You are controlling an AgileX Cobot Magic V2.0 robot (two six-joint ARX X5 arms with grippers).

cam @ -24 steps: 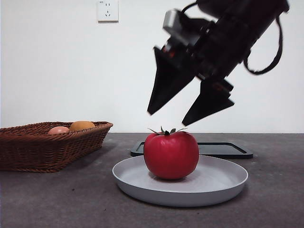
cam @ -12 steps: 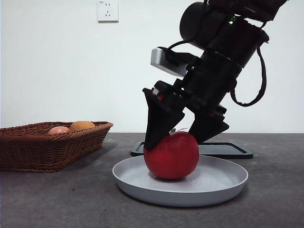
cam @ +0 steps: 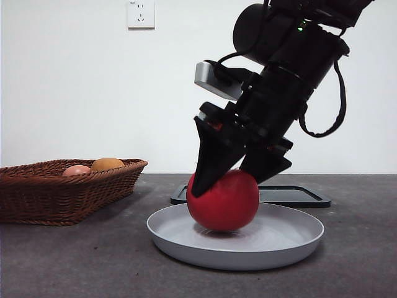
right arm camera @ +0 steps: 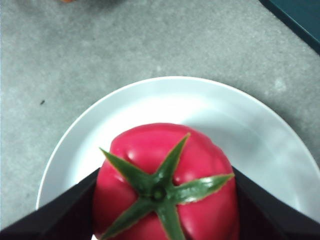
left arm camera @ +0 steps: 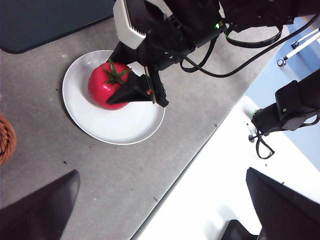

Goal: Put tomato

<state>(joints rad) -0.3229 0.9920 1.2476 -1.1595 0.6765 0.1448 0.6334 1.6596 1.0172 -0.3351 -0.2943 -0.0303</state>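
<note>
Right end effector (cam: 231,175) lowered, clamping tomato (cam: 223,202)

The right gripper (cam: 239,169) reaches down steeply from the upper right of the front view, its wrist tilted and a cable looping off its side. Its two black jaws are closed against opposite flanks of the tomato (cam: 223,200), apparently gripping it firmly. The left gripper (left arm camera: 165,210) hangs high above the table, jaws spread wide apart.
</note>
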